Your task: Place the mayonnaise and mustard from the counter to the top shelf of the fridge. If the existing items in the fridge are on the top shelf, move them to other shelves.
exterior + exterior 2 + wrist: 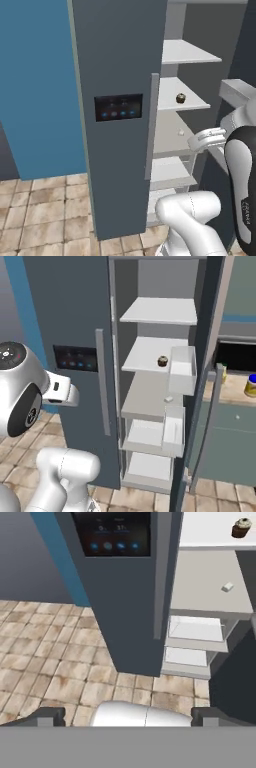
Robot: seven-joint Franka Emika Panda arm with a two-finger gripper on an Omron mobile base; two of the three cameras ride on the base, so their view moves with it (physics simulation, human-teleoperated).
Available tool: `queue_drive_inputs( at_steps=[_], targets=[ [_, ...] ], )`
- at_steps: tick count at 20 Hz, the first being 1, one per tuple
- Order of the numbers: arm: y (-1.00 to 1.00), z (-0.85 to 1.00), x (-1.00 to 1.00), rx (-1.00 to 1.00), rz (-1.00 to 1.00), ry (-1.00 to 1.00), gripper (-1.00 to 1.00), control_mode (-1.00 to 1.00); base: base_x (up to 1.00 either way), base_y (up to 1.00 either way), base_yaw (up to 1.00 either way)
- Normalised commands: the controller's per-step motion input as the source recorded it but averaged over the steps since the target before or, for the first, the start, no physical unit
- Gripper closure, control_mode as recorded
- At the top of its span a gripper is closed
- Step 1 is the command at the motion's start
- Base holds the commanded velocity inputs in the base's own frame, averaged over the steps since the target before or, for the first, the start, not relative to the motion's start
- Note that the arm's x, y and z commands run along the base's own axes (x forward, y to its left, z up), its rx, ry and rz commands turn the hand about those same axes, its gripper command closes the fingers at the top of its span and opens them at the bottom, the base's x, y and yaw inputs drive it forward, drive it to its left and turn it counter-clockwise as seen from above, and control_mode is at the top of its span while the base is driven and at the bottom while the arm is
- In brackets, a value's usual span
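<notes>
Standing wide apart at the bottom of the hand view, the gripper's two dark fingertips held nothing, and what lay beyond them was tiled floor and the foot of the fridge, not the things to be fetched. In the right base view the hand hung low at the left, in front of the closed grey door, well apart from the counter. Past it the open compartment showed its white slabs: a tiny white block on a lower shelf, the cupcake on the slab above that, and the top shelf bare above both. So neither of the existing items sat on the top shelf, and nothing there seemed to need shifting. Farthest off, beyond the open door to the arm's right, the mayonnaise stood upright on the counter, with the mustard beside it, half hidden by the door's edge. The coming move, as I judged it, turned on that: the condiments lay rightward and above the downward-tilted claw, both standing upright.
</notes>
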Motion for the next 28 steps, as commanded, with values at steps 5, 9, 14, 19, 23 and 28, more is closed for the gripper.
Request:
queue_drive_inputs(
  at_steps=[5,9,14,19,23,28],
  targets=[
    [0.00,0.00,0.00,0.00,0.00,0.00,-1.00,1.00,-0.79,0.01,0.00],
    [0.00,0.00,0.00,0.00,0.00,0.00,-1.00,1.00,-0.76,0.00,0.00],
    [0.00,0.00,0.00,0.00,0.00,0.00,-1.00,1.00,-0.62,0.00,-0.04],
    [0.00,0.00,0.00,0.00,0.00,0.00,-1.00,1.00,-0.29,-0.17,-0.15],
    [0.00,0.00,0.00,0.00,0.00,0.00,-1.00,1.00,-0.09,-0.79,-0.09],
    [0.00,0.00,0.00,0.00,0.00,0.00,-1.00,1.00,0.00,-0.99,-0.05]
  ],
)
